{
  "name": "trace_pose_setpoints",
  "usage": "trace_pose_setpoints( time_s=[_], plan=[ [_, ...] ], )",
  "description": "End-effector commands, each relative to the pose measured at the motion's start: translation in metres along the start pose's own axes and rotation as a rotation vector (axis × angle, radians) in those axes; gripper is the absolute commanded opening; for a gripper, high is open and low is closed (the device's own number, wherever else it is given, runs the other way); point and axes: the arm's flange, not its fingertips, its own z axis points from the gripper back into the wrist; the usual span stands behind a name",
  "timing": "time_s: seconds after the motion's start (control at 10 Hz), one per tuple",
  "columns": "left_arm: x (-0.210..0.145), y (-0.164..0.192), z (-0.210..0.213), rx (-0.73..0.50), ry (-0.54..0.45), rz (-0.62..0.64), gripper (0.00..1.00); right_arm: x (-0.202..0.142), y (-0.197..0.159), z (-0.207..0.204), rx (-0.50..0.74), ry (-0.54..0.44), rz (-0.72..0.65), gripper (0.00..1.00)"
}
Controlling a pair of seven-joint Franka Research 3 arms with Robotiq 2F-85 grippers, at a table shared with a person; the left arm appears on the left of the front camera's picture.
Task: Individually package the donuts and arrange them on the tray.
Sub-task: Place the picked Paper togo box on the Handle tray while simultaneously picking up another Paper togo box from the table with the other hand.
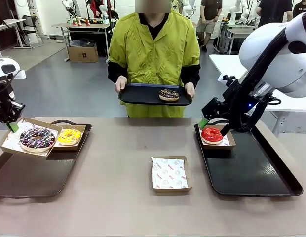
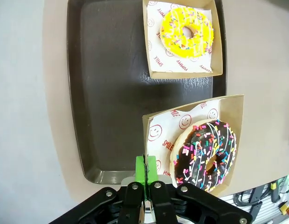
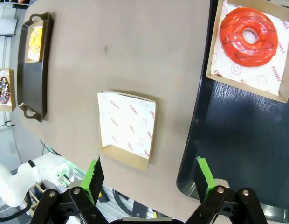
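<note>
Left gripper (image 1: pixel 13 126): pads pressed together, pinching the corner rim of the shallow brown cardboard box (image 2: pixel 230 108) that holds the dark chocolate sprinkled ring donut (image 1: pixel 37 138), at the left black tray's (image 1: pixel 24 177) far-left corner.
Right gripper (image 1: pixel 214 127): spread, holding nothing, beside the glossy red-iced donut (image 1: pixel 211 134), which is boxed at the right black tray's (image 1: pixel 251 173) far-left corner.
Handling: probably light and soft, with icing that smears; grip the box rims.
Print: white paper liners (image 2: pixel 159 133) read "SMILE" and "YUMMY".
</note>
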Motion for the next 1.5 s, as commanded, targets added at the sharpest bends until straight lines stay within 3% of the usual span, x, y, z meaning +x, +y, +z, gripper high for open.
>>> trace_pose_setpoints(
  time_s=[0.0,0.5,0.7,1.0,1.4],
  plan=[
    [0.002,0.0,0.002,0.0,0.001,0.005,0.01,0.0,0.001,0.001,-0.006,-0.003,0.003,1.0],
    [0.002,0.0,0.002,0.0,0.001,0.005,0.01,0.0,0.0,0.001,0.004,-0.002,0.0,1.0],
    [-0.003,0.011,-0.009,0.001,-0.008,-0.009,0.01,-0.005,0.031,-0.02,-0.168,0.005,-0.036,1.0],
    [-0.012,0.045,-0.034,0.021,-0.017,-0.053,0.01,-0.017,0.07,-0.062,-0.325,0.048,-0.054,1.0],
    [-0.027,0.069,-0.068,0.002,-0.022,-0.101,0.01,-0.032,0.088,-0.113,-0.45,0.06,-0.1,1.0]
  ],
)
